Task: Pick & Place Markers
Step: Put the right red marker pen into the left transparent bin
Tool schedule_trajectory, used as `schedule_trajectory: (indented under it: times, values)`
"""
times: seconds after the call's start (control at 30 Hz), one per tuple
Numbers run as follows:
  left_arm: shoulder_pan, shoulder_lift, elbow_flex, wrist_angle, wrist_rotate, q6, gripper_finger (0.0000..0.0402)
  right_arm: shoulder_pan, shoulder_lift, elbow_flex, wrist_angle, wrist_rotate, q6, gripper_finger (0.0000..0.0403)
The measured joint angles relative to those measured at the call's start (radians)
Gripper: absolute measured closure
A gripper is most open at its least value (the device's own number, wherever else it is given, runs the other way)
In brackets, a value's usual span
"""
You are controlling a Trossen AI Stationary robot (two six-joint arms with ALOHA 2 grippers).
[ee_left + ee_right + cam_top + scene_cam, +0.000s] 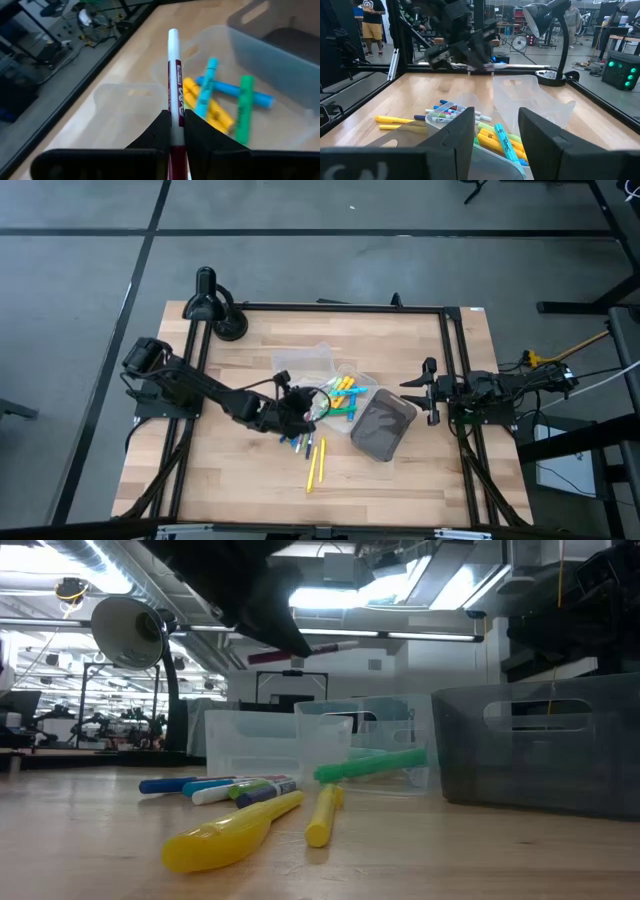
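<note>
Wooden tabletop (pixel 400 470), loose markers (pixel 316 465) near middle. Left gripper (pixel 174 131) clamped on dark-red, white-capped marker (pixel 174 85), held over clear plastic trays (pixel 127 100). Probably light, stiff, slick; best pinched mid-barrel. Right gripper (pixel 495 130) spread wide, waiting at right edge.

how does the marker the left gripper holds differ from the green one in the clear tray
The dark red marker has a white cap; the green marker is green all over. The red one is clamped in the shut left gripper above the table; the green one lies loose in the clear tray across other markers. Both are slim and capped.
</note>
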Motion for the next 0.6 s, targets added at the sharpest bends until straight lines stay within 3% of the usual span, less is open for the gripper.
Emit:
schedule_trajectory:
  times: [0.6]
  values:
    - [0.154, 0.0, 0.0, -0.013, 0.114, 0.038, 0.0373, 0.0, 0.0, 0.0, 0.0, 0.0, 0.0, 0.0251]
